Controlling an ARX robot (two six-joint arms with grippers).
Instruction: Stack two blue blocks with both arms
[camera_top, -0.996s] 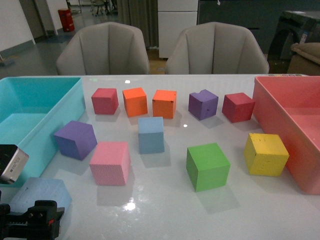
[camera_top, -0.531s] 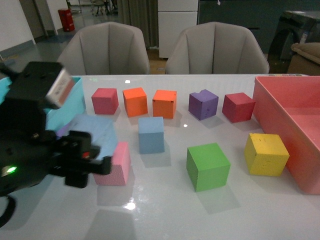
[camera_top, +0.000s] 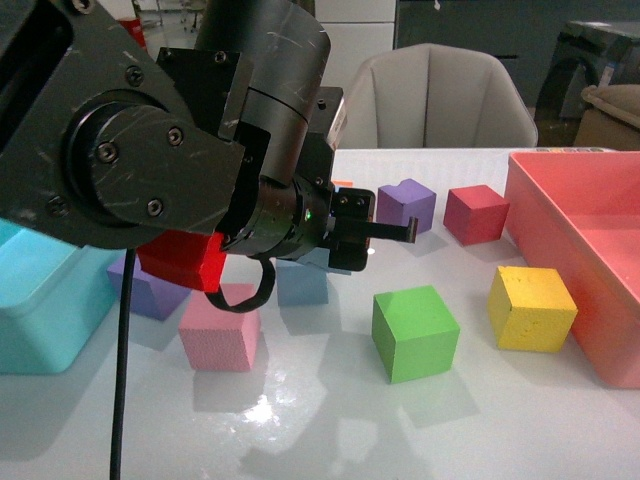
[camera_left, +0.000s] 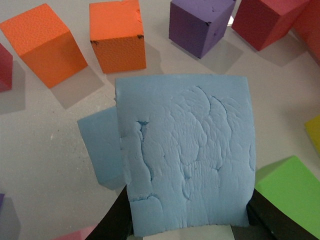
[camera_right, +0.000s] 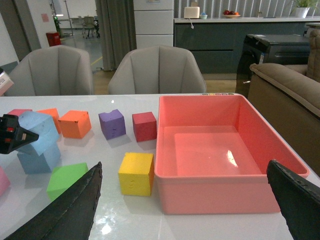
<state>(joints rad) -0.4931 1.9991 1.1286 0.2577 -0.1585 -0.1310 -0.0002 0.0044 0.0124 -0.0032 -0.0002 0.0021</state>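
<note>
My left gripper (camera_left: 190, 220) is shut on a pale blue block (camera_left: 187, 150) and holds it in the air, just above and partly over the second blue block (camera_left: 100, 150) that rests on the white table. In the front view the bulky black left arm (camera_top: 180, 150) hides most of the held block; only its lower edge and the resting blue block (camera_top: 303, 285) peek out below the arm. The right wrist view shows the held block (camera_right: 37, 127) above the resting one (camera_right: 37, 159). My right gripper (camera_right: 182, 200) is open and empty, well above the table's near side, in front of the pink bin.
A pink bin (camera_top: 590, 250) stands at the right and a teal bin (camera_top: 40, 300) at the left. Green (camera_top: 413, 333), yellow (camera_top: 531, 306), pink (camera_top: 220, 338), purple (camera_top: 405, 205) and red (camera_top: 475, 213) cubes lie around. Two orange cubes (camera_left: 117, 35) sit behind the blue blocks.
My left arm has risen from the near left corner with the blue block and swung right, over the middle blue block. It now fills the left of the front view.
</note>
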